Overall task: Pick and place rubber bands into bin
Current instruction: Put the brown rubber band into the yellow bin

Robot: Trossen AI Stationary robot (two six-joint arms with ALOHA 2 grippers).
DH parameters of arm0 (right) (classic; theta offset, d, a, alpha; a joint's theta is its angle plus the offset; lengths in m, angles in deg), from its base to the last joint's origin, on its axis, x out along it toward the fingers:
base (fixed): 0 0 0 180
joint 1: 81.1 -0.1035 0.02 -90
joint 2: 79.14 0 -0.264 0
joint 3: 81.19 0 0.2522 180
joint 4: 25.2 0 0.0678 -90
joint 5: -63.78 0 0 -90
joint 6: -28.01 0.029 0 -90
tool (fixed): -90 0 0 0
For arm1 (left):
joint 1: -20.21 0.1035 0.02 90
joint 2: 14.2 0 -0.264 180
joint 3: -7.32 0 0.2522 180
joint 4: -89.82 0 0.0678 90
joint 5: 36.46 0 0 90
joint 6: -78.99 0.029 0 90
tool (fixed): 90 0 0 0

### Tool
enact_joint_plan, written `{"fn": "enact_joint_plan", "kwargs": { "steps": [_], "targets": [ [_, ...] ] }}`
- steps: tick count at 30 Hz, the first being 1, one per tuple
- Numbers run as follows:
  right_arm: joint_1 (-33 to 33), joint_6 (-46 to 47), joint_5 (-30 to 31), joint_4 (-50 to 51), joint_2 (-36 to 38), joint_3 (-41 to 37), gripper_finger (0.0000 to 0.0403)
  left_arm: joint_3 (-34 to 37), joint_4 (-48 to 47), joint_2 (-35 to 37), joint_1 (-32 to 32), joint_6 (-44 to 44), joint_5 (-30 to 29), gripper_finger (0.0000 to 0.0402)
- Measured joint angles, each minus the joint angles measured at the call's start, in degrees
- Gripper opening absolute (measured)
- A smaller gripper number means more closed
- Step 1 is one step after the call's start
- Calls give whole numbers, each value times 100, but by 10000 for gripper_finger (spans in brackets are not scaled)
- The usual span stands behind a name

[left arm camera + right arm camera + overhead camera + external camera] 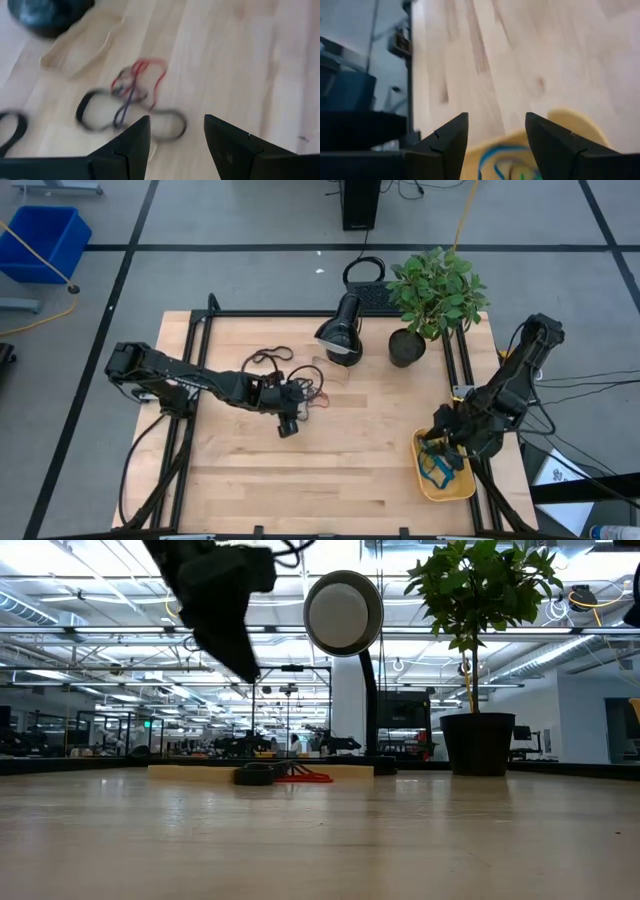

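Loose rubber bands (305, 392) lie in a small heap on the wooden table, left of centre: red (145, 75), black (127, 117) and tan (75, 50) loops, also seen in the low view as rubber bands (290, 776). My left gripper (175, 135) hovers open just near of the heap, tilted down, touching nothing; from above it is my left gripper (288, 424). The yellow bin (452, 485) sits at the near right with blue and green bands (438, 465) inside. My right gripper (497, 132) stands open above the bin's far end (570, 119), empty.
A black desk lamp (342, 330) and a potted plant (432, 295) stand at the table's far side. A blue crate (45, 238) is on the floor far left. Bare wood lies between the heap and the bin.
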Motion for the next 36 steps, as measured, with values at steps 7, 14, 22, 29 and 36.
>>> {"fn": "enact_joint_plan", "kwargs": {
  "steps": [7, 14, 22, 29, 36],
  "targets": [
    [247, -417, 180, -141, 127, 0, 189, 0, -795, 0, 217, 184, 2, 191],
    [535, -588, 172, -141, 125, 0, 191, 0, -836, -197, 356, 1015, 24, 191],
    [605, -739, 153, -229, 123, 0, 186, 2, -794, -879, 380, 1082, 187, 191],
    [605, -739, 151, -224, 123, 0, 187, 2, -731, -1339, 396, 1062, 224, 191],
    [605, -739, 151, -222, 123, 0, 184, 2, -475, -1600, 527, 1052, 586, 191]
  ]
}}
